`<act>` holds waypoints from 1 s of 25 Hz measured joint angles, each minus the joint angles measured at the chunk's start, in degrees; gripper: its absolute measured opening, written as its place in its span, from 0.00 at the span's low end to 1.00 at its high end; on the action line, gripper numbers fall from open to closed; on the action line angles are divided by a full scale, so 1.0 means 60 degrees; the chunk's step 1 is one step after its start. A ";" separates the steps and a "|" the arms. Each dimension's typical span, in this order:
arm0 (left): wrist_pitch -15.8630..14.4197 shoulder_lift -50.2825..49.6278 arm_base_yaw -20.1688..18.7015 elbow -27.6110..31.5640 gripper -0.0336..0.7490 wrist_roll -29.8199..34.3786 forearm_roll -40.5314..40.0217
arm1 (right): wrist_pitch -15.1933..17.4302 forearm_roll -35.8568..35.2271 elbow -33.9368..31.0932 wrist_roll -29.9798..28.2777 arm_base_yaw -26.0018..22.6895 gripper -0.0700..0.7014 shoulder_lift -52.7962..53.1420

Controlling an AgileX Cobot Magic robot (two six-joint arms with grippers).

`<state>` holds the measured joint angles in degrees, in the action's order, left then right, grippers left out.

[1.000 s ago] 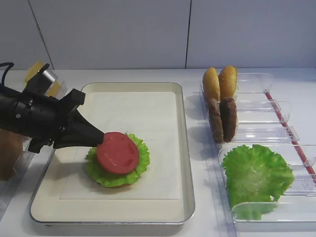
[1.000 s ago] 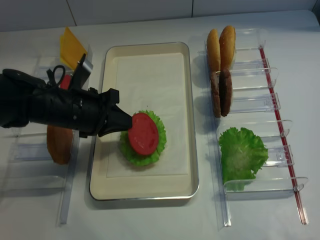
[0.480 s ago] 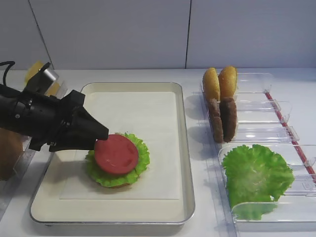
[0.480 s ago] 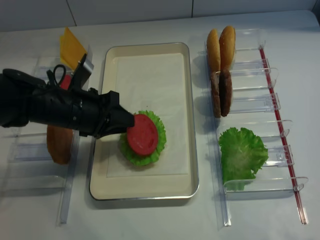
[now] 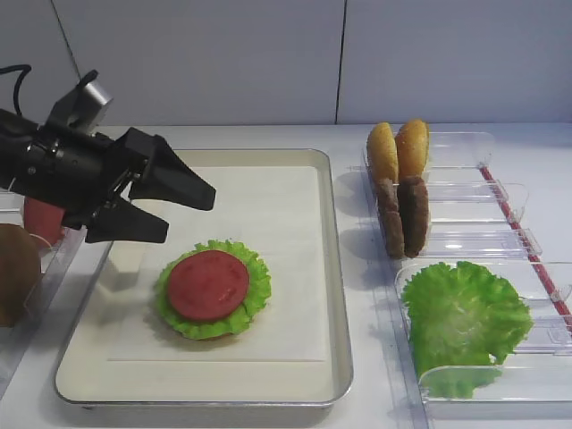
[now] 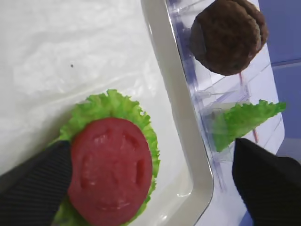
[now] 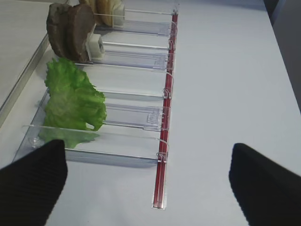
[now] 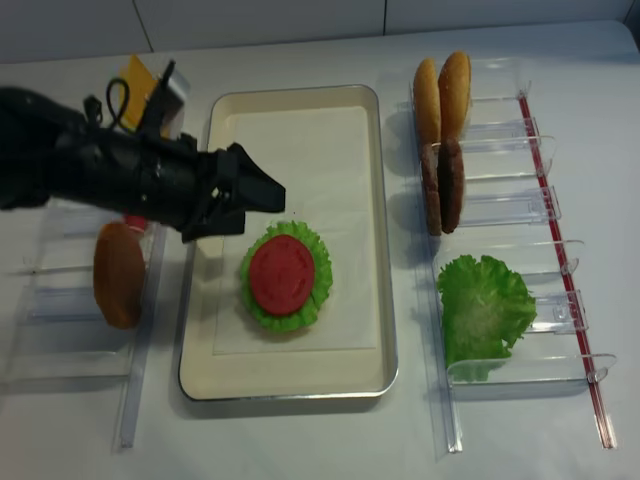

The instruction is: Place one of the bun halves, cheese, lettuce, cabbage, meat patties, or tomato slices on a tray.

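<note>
A red tomato slice (image 5: 208, 284) (image 8: 282, 275) (image 6: 110, 169) lies flat on a frilly lettuce (image 5: 256, 279) (image 8: 322, 275) round on the paper liner of the cream tray (image 5: 332, 268) (image 8: 386, 250). My left gripper (image 5: 189, 216) (image 8: 262, 212) (image 6: 153, 155) hangs above the slice's left side, open and holding nothing. The right gripper (image 7: 148, 179) shows only in its wrist view. It is open over bare table, near the front end of the right-hand bins, with nothing between its fingers.
Clear bins on the right hold upright bun halves (image 5: 398, 147) (image 8: 442, 85), meat patties (image 5: 404, 214) (image 8: 442, 185) (image 7: 70, 30) and a lettuce leaf (image 5: 465, 313) (image 7: 73, 101). Left bins hold cheese (image 8: 140, 90), a brown round (image 8: 118, 272) and a red slice (image 5: 43, 219).
The left gripper opened and let go of the tomato slice, which now rests flat on the lettuce. The gripper then rose and drew back from it.
</note>
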<state>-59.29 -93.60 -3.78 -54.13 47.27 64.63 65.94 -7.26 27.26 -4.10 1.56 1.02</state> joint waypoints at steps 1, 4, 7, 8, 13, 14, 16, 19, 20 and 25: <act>-0.0022 0.0000 0.0000 -0.0204 0.88 -0.0142 -0.0230 | 0.0000 0.0000 0.0000 -0.0018 0.0000 0.99 0.0000; -0.0088 -0.0015 0.0000 -0.0886 0.86 -0.0715 -0.1292 | 0.0000 0.0000 0.0000 -0.0018 0.0000 0.99 0.0000; -0.0204 -0.0015 0.0000 -0.1698 0.83 -0.1653 -0.3007 | 0.0000 0.0000 0.0000 -0.0036 0.0000 0.99 0.0000; -0.0230 -0.0015 0.0000 -0.2013 0.82 -0.2106 -0.3725 | 0.0000 0.0000 0.0000 -0.0036 0.0000 0.99 0.0000; -0.0339 0.0005 0.0000 -0.3318 0.80 -0.4293 -0.7141 | 0.0000 0.0000 0.0000 -0.0036 0.0000 0.99 0.0000; -0.0339 0.0082 0.0000 -0.3538 0.80 -0.4739 -0.7705 | 0.0000 0.0000 0.0000 -0.0036 0.0000 0.99 0.0000; -0.0339 0.0198 0.0000 -0.3878 0.80 -0.5474 -0.9076 | 0.0000 0.0000 0.0000 -0.0018 0.0000 0.99 0.0000; -0.0343 0.0380 0.0000 -0.4087 0.79 -0.6508 -1.0863 | 0.0000 0.0000 0.0000 -0.0018 0.0000 0.99 0.0000; -0.0380 0.0461 0.0000 -0.4105 0.79 -0.6732 -1.1303 | 0.0000 0.0000 0.0000 -0.0018 0.0000 0.99 0.0000; -0.0593 0.0999 0.0000 -0.4110 0.79 -0.7051 -1.1481 | 0.0000 0.0000 0.0000 -0.0018 0.0000 0.99 0.0000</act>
<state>-62.85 -87.61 -3.78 -78.79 4.96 -4.26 65.94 -7.26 27.26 -4.21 1.56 1.02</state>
